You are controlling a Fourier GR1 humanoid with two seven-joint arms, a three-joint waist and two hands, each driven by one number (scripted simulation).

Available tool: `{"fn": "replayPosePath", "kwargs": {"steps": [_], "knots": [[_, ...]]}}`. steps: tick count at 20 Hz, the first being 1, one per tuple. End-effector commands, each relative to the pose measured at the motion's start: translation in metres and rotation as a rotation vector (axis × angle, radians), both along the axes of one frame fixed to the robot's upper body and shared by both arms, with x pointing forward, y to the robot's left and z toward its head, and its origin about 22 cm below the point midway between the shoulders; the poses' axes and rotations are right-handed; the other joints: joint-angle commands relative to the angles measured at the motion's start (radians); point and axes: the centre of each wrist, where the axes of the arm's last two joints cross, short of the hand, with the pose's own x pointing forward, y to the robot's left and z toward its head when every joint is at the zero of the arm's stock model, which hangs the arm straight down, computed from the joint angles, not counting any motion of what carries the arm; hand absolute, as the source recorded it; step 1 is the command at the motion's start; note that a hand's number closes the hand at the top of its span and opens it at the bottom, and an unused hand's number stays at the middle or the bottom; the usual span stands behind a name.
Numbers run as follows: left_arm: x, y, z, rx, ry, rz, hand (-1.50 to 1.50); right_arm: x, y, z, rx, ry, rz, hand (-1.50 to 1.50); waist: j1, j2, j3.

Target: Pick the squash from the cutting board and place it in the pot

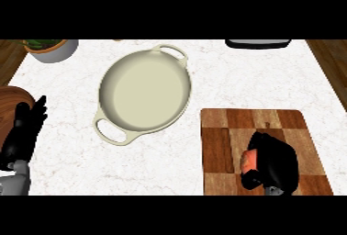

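Note:
An orange squash [249, 160] lies on the checkered wooden cutting board [227, 128] at the lower right. My right hand [274, 163] covers most of it from the right, fingers curled round it; only its left side shows. A cream oval pot [145, 92] with two loop handles sits in the counter's middle, nothing inside it. At the left edge my left hand [24, 131] rests open with its fingers pointing up, well away from the pot.
A white bowl holding greenery [51, 48] stands at the back left. A dark tray-like object [257, 43] sits at the back edge on the right. Part of a brown wooden round [13, 98] shows at the left edge, behind my left hand.

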Motion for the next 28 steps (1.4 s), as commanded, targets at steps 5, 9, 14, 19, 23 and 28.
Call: {"fn": "replayPosePath", "kwargs": {"steps": [5, 9, 14, 19, 23, 28], "knots": [[0.010, -0.014, 0.004, -0.008, 0.002, -0.003, 0.00, -0.029, 0.032, 0.096, 0.009, -0.433, -0.003, 1.50, -0.002, -0.002, 0.001], [-0.002, -0.001, -0.005, -0.001, -0.001, -0.015, 0.00, -0.040, 0.057, 0.133, 0.134, -0.672, 0.107, 1.50, 0.017, -0.001, 0.001], [0.010, -0.009, 0.001, -0.013, -0.005, -0.021, 0.00, -0.056, 0.087, 0.169, 0.085, -0.790, 0.159, 1.50, 0.014, 0.002, 0.001], [0.001, -0.012, 0.004, -0.001, 0.002, -0.026, 0.00, -0.035, 0.120, 0.203, 0.095, -0.755, 0.204, 1.50, 0.031, 0.003, 0.001], [0.018, -0.017, 0.003, 0.003, 0.003, -0.022, 0.00, -0.003, 0.138, 0.213, 0.155, -0.671, 0.214, 1.50, 0.034, 0.007, 0.001], [0.018, -0.029, 0.000, 0.003, -0.015, -0.048, 0.00, 0.040, 0.160, 0.241, 0.171, -0.613, 0.193, 1.50, 0.052, 0.009, 0.000]]}}
